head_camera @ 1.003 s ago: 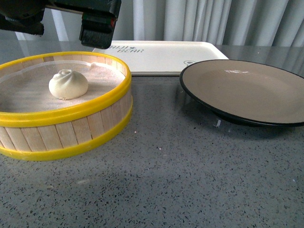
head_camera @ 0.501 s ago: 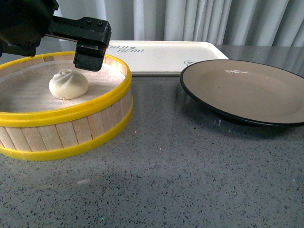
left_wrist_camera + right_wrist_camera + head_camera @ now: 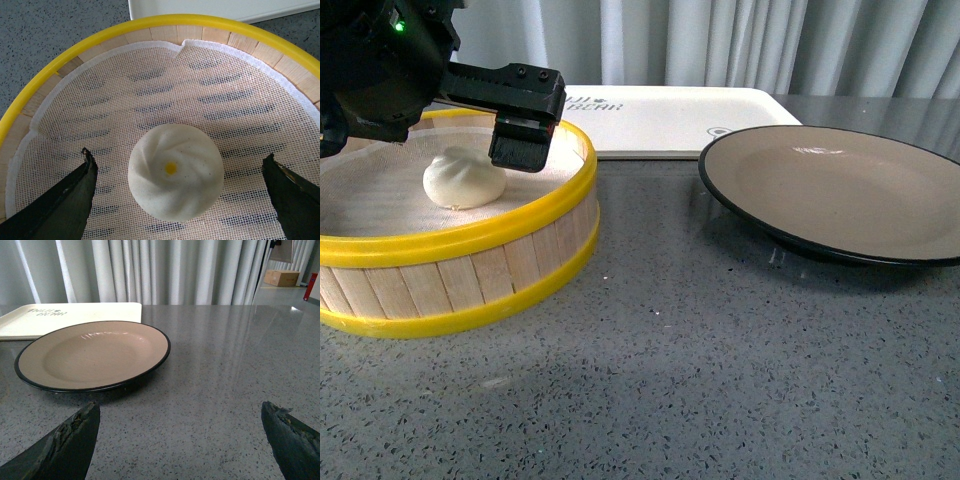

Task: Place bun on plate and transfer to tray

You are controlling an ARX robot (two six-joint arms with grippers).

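**Left gripper lowered around bun in steamer basket**

Front: the bun is seen on the basket's mesh. The plate is set to the right and the tray behind. The gripper is dropped lower than half a second ago, with one finger beside the unmoved bun.

Left wrist: the jaws are spread wide either side of the bun, untouched.

Right wrist: the right gripper is held wide apart with nothing gripped, the plate ahead.

The right tool is hovering, spread wide, over the grey tabletop, the plate sitting near the tray.
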